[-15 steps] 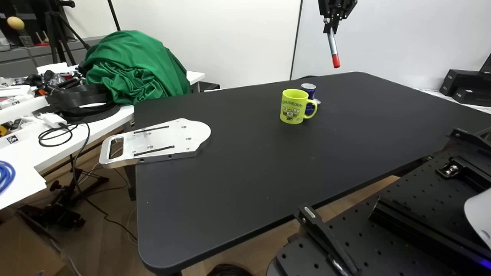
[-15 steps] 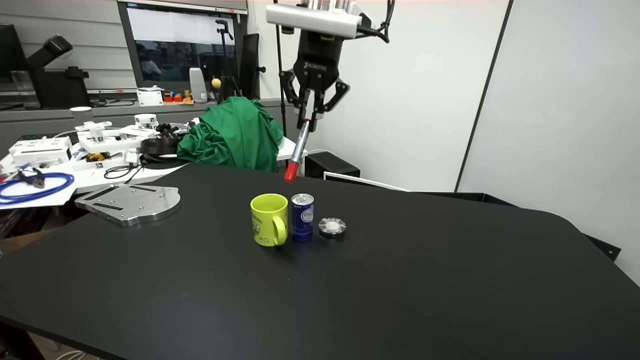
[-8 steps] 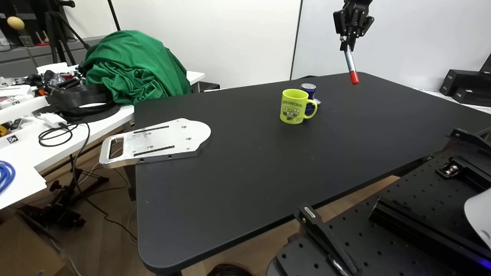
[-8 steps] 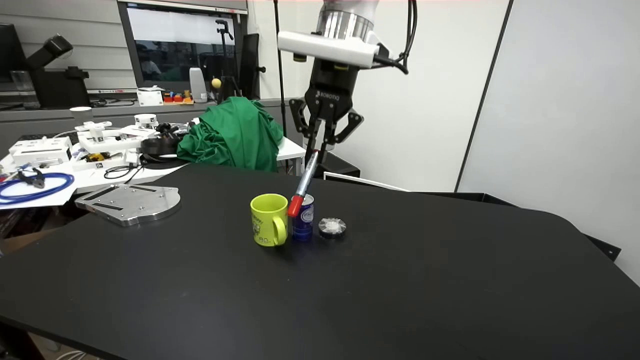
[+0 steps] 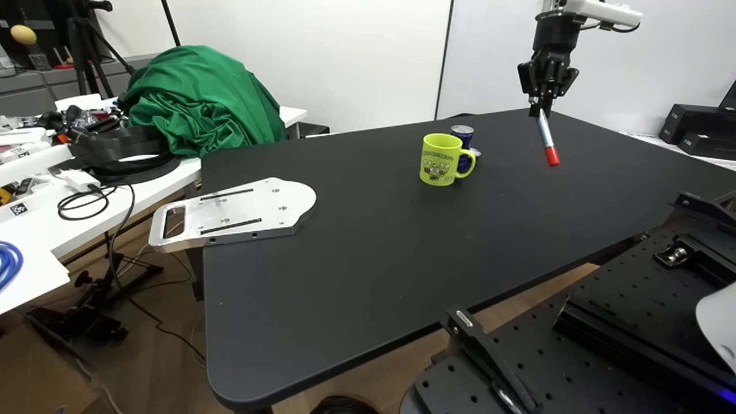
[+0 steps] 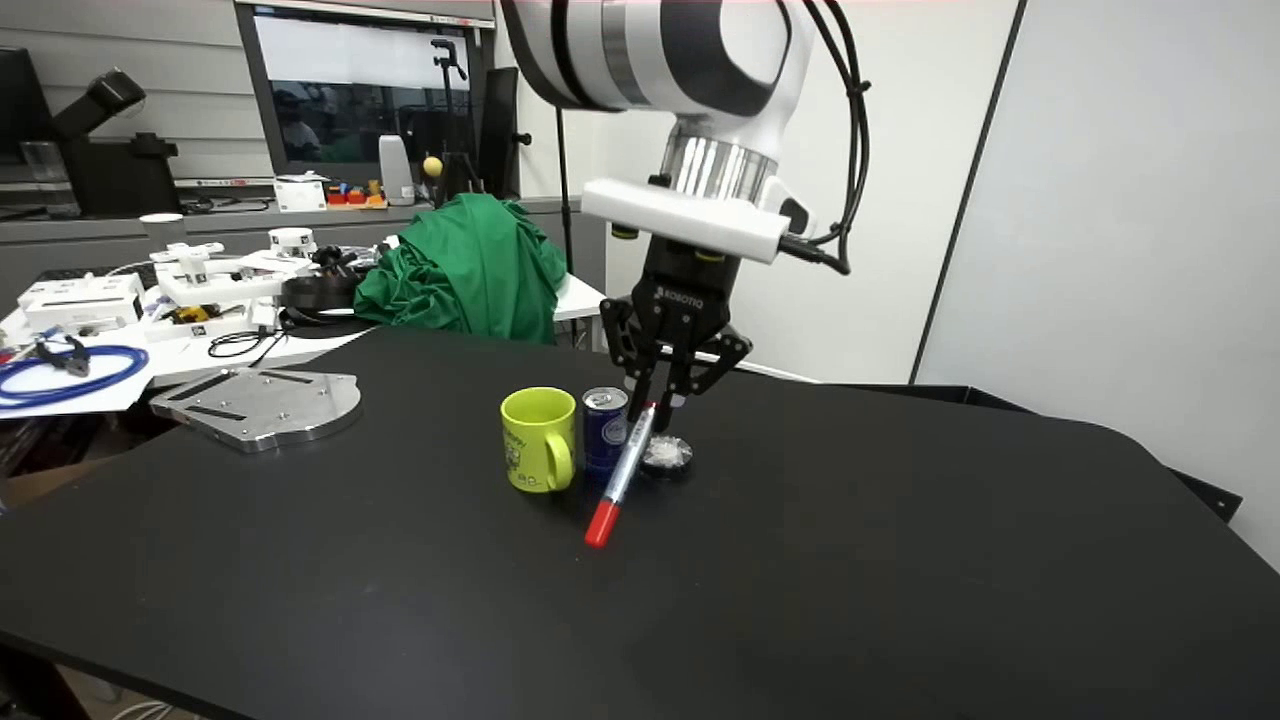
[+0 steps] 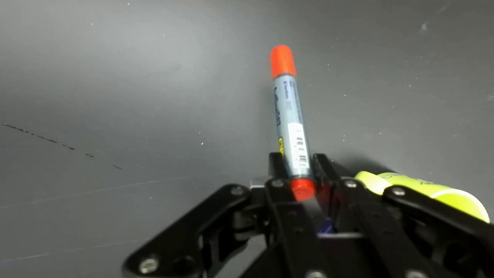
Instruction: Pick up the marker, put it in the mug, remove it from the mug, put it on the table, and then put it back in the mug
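Note:
My gripper (image 5: 539,112) is shut on the marker (image 5: 545,135), with a fingertip on each side of its upper end. The marker (image 6: 627,470) has a grey barrel and red ends. It hangs tilted, long red cap downward, over the black table (image 6: 800,600); the gap under its tip is hard to judge. In the wrist view the marker (image 7: 290,108) points away from the fingertips (image 7: 298,160). The yellow-green mug (image 5: 438,164) stands upright on the table, apart from the marker. It shows in the other views too (image 6: 528,445), partly behind a finger linkage in the wrist view (image 7: 420,185).
A blue can (image 6: 603,440) stands close beside the mug, and a small round dark thing with a clear top (image 6: 670,455) lies by the can. A silver metal plate (image 5: 247,210) lies at a table edge. A white cluttered table with green cloth (image 5: 201,98) stands beyond.
The gripper has come down toward the table with the marker in it, moving rightward in both exterior views. The mug, can and plate have not moved.

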{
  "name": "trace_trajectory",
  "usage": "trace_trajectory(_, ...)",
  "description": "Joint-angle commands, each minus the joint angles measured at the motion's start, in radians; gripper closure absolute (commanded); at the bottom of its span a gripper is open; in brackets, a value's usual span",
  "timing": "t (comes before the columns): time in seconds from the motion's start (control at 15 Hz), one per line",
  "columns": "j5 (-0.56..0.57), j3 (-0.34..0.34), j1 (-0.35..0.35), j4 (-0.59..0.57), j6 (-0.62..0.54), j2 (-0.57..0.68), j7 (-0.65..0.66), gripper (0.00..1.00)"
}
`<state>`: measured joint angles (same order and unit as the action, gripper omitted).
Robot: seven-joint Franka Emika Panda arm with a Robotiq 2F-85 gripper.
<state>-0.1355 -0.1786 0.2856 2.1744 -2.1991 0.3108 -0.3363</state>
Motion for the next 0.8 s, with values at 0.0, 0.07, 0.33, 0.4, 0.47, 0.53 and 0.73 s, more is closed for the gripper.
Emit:
trace_trajectory(0.0, 0.014, -0.003, 0.015, 0.022, -0.061, 0.044, -0.004, 0.94)
trace_trajectory(0.07, 0.013, -0.002, 0.02, 0.027, -0.077, 0.062, -0.006, 0.94)
trace_trajectory(0.33, 0.012, 0.003, 0.039, 0.03, -0.123, 0.126, -0.008, 0.94)
trace_trajectory(0.4, 0.011, 0.005, 0.044, 0.028, -0.133, 0.142, -0.01, 0.94)
trace_trajectory(0.47, 0.011, 0.007, 0.048, 0.025, -0.142, 0.155, -0.01, 0.94)
trace_trajectory(0.53, 0.011, 0.008, 0.051, 0.024, -0.151, 0.167, -0.009, 0.94)
trace_trajectory(0.73, 0.012, 0.013, 0.055, 0.017, -0.172, 0.194, -0.002, 0.94)
